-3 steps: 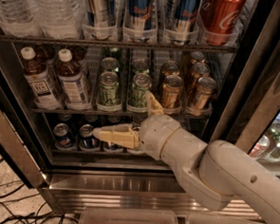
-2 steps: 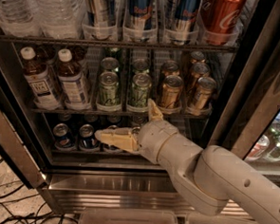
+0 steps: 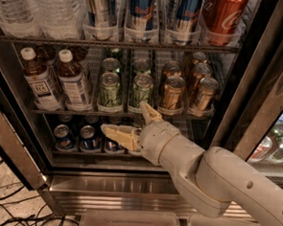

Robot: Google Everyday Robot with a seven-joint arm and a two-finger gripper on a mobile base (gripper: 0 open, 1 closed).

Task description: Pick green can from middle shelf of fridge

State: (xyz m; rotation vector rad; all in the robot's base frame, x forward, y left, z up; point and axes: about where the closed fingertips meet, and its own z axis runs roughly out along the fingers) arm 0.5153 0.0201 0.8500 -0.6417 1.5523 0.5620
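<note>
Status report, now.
Gripper open, low before the middle shelf. Green can upright at lane front, ungripped. Gold can close beside it.

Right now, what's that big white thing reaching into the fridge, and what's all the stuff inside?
That white thing is a robot's arm. At its end is a gripper, a hand with just two tan fingers. They are spread open and hold nothing. One camera took this picture, looking into the open fridge; where it is fixed, I cannot tell. The gripper is at the front of the fridge, just below the middle shelf. On that shelf stand rows of brown drink bottles, gold cans and, between them, green ones. One front green can is just above the gripper. Higher up are tall cans and water bottles; lower down, more cans.
</note>
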